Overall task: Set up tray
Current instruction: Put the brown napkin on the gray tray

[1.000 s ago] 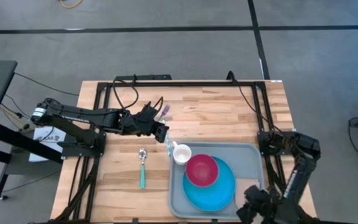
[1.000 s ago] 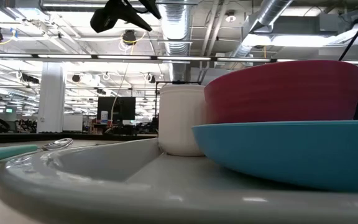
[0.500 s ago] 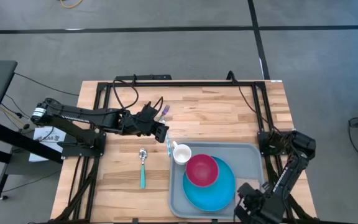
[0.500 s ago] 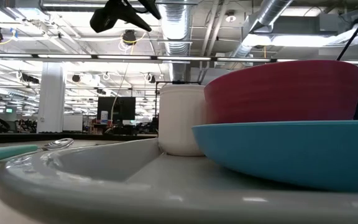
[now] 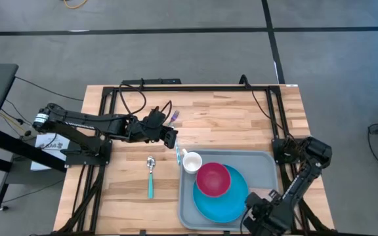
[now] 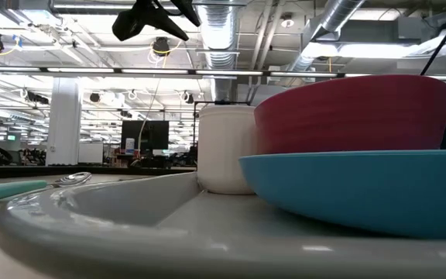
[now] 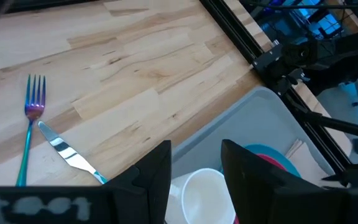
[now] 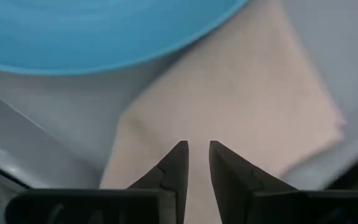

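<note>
The light-grey tray point(image 5: 262, 161) lies at the table's near right. On it are a blue plate point(image 5: 231, 203) with a red bowl point(image 5: 212, 179), a white cup point(image 5: 191, 161) and a beige napkin point(image 8: 229, 106) at its near right corner. My right gripper point(image 8: 197, 155) points down over the napkin with a narrow gap between its fingers. My left gripper point(image 7: 194, 168) hangs open above the table by the tray's far left corner, short of the cup point(image 7: 201, 193). My right gripper comes at the napkin's middle point(image 8: 197, 124) from above, pointing down. Whether its fingertips touch the cloth I cannot tell. The napkin lies flat on the tray.
A spoon point(image 5: 151, 176) with a teal handle lies on the wood left of the tray. A fork point(image 7: 30, 124) and a knife point(image 7: 67, 152) lie beyond the tray's far left corner. A black frame point(image 5: 195, 86) runs along the table's far edge and sides.
My right gripper has sunk and shifted a little toward the table's left edge, coming over the tray's near right corner. The things on the tray have kept their places.
</note>
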{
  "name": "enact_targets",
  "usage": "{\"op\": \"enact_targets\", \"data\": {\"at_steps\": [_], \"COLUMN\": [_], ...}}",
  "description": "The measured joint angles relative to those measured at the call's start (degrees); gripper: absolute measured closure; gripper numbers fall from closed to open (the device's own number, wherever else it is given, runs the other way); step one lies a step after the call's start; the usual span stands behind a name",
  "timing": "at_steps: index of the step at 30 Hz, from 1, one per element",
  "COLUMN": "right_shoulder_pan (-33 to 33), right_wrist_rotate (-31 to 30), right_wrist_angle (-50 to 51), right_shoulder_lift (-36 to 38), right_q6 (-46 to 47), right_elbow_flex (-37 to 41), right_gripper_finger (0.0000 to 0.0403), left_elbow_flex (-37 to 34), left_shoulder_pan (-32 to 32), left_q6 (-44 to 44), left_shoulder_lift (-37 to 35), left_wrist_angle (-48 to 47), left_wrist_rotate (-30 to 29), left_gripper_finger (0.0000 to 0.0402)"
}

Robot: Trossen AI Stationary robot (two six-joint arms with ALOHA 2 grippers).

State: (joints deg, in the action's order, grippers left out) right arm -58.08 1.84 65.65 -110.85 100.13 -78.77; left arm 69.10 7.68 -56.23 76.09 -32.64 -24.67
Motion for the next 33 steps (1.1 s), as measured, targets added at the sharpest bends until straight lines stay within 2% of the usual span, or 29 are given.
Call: {"op": "enact_targets", "data": {"at_steps": [13, 17, 21, 24, 30, 33], "right_shoulder_pan": [3.9, 5.4, 6.9, 8.1, 11.2, 13.0], "right_wrist_rotate": [3.6, 3.9, 0.3, -3.6, -5.2, -6.2], "right_wrist_angle": [-4.5, 0.2, 8.6, 7.2, 6.7, 6.9], "right_shoulder_lift": [0.5, 0.3, -0.3, 0.1, 0.1, 0.1], "right_q6": [-3.4, -6.1, -7.6, -7.7, -8.1, -12.7], "right_elbow_flex": [13.6, 15.4, 16.2, 18.6, 25.3, 26.8], "right_gripper_finger": [0.0345, 0.0345, 0.0345, 0.0345, 0.0345, 0.0345], "left_elbow_flex": [0.0, 0.0, 0.0, 0.0, 0.0, 0.0], "left_shoulder_pan": [0.0, 0.0, 0.0, 0.0, 0.0, 0.0], "left_q6": [1.8, 2.0, 1.9, 2.0, 1.2, 1.1], "left_shoulder_lift": [0.0, 0.0, 0.0, 0.0, 0.0, 0.0], "left_wrist_angle": [0.0, 0.0, 0.0, 0.0, 0.0, 0.0], "left_wrist_rotate": [0.0, 0.0, 0.0, 0.0, 0.1, 0.2], "left_gripper_finger": [0.0274, 0.0274, 0.0274, 0.0274, 0.0274, 0.0274]}}
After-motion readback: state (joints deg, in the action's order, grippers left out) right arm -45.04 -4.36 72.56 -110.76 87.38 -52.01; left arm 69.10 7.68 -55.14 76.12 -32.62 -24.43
